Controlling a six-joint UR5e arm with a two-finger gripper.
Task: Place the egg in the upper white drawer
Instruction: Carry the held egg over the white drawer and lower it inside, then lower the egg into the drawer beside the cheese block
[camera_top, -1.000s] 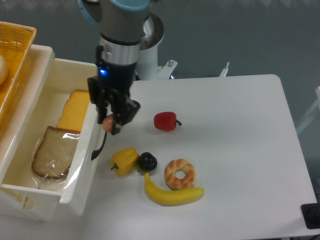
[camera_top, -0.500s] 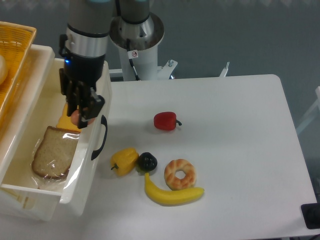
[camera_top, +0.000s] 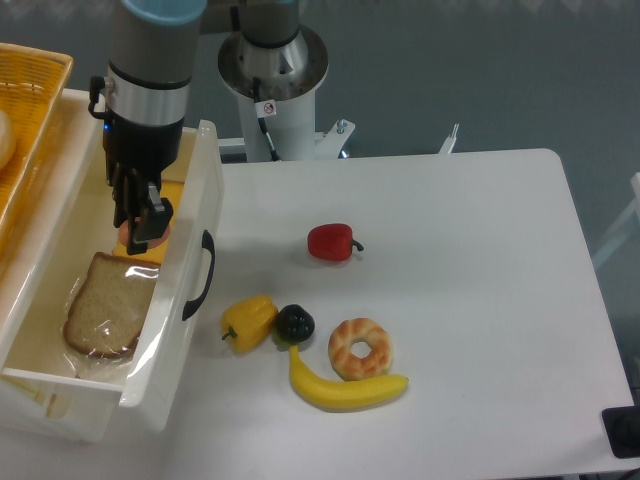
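Egg (camera_top: 134, 232) sits clamped in the gripper (camera_top: 138, 226), hanging over the white drawer (camera_top: 190, 215) above the bread slice (camera_top: 108, 305); only lowering and letting go seems left.

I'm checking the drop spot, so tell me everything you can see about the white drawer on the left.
The white drawer is a deep rectangular tub of smooth white plastic, pulled open at the table's left edge. A black curved handle sits on its front panel. Inside lie a slice of bread in clear wrap and a yellow cheese-like slice behind it. The end effector hangs above the drawer, shut on the egg above the contents. A yellow basket borders its far side.
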